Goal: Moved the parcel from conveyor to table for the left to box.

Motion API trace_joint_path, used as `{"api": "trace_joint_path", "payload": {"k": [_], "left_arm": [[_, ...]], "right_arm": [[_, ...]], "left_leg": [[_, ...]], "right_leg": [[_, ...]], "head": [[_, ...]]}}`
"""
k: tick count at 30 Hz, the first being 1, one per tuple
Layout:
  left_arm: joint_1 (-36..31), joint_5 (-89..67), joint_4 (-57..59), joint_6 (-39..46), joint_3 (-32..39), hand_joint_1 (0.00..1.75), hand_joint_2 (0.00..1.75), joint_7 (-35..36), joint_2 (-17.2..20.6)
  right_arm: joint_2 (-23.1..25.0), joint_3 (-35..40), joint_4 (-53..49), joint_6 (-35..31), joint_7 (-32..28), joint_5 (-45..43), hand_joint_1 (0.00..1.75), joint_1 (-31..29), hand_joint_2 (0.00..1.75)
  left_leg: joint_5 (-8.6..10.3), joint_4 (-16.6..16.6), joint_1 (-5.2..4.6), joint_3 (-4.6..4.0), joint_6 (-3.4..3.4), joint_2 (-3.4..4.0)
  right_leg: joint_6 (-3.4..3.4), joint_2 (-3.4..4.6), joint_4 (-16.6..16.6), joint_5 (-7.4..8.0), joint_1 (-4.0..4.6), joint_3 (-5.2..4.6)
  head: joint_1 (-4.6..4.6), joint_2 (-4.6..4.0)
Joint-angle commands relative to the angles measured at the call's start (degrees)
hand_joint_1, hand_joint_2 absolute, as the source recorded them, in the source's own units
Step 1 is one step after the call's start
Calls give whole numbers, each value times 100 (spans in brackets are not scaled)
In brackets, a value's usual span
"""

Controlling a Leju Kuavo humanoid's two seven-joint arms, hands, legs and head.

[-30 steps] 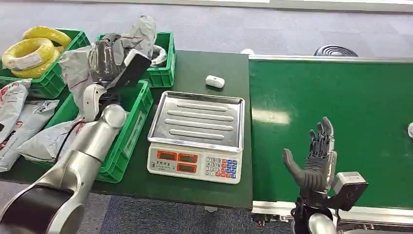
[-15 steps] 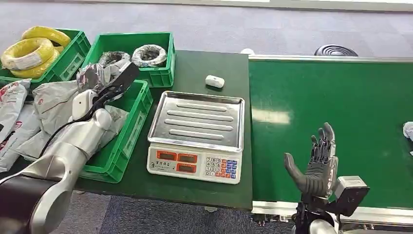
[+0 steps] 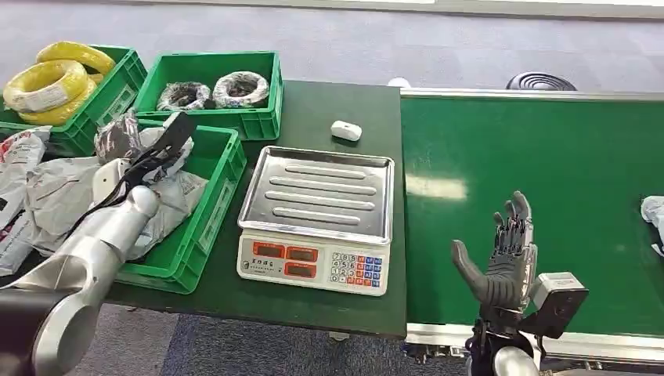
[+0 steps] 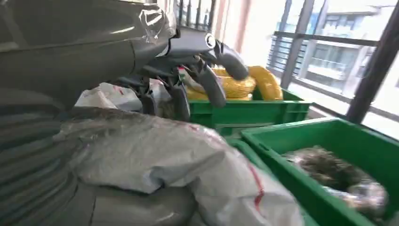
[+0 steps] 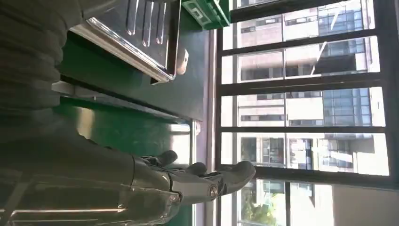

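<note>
The right hand (image 3: 501,262) is raised over the near edge of the green conveyor (image 3: 548,157) with its fingers (image 5: 235,172) spread and nothing held. A grey parcel (image 3: 654,211) is seen on the conveyor at the far right edge, well apart from that hand. The left hand (image 3: 149,153) is positioned over the grey bags in the nearest green crate (image 3: 207,227) on the bench (image 3: 329,102); whether its fingers grip a bag cannot be determined.

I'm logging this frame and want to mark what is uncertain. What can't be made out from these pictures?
- Parcel on the conveyor, head view: cut off by the right edge, so its size and shape are unknown.
- Left hand, head view: over the green bin among grey bags; whether it holds one is unclear. The left wrist view is blurred.
- Scale display, head view: too small to read.
- Right hand: open above the belt.
</note>
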Motion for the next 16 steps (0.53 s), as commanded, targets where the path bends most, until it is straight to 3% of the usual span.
{"api": "trace_joint_path", "payload": {"k": [1, 5, 9, 11, 13, 16], "left_arm": [[369, 1425, -1423, 374, 1276, 0, 175, -2054, -366], [1164, 1325, -2879, 616, 790, 0, 175, -2284, -397], [2394, 1822, -4748, 115, 264, 0, 175, -2352, -451], [3103, 2980, -5610, -596, 222, 0, 175, -2718, -472], [4085, 3828, -6508, -922, 86, 0, 175, -3578, -430], [5070, 4286, -7094, -1111, -23, 0, 175, -3973, -309]], "right_arm": [[63, -181, 75, 66, -10, -17, 0, 146, 175], [226, -376, -151, 55, -82, 6, 0, 337, 175], [383, -624, -374, 162, -124, 133, 0, 581, 175], [396, -741, -433, 290, -155, 113, 0, 685, 175], [428, -821, -450, 445, -204, 121, 0, 776, 175], [442, -858, -453, 537, -252, 155, 0, 840, 175]], "left_leg": [[2, -2, 4, -2, 3, -6], [0, -4, -2, 2, 0, 2], [2, -19, -7, 15, 1, -5], [-2, -8, -5, 8, 1, 0], [-6, -13, -8, 12, 3, 7], [-14, -31, -13, 37, 1, 37]], "right_leg": [[2, -9, -10, 3, 4, 6], [-1, 1, -6, 1, -3, 2], [-1, -6, -19, -2, -7, 15], [0, 1, -12, -2, -5, 6], [1, 7, -15, -4, -8, 8], [1, 36, -30, -3, -12, 23]], "head": [[0, 2], [-2, 2], [-4, 2], [-4, 2], [0, 0], [0, 2]]}}
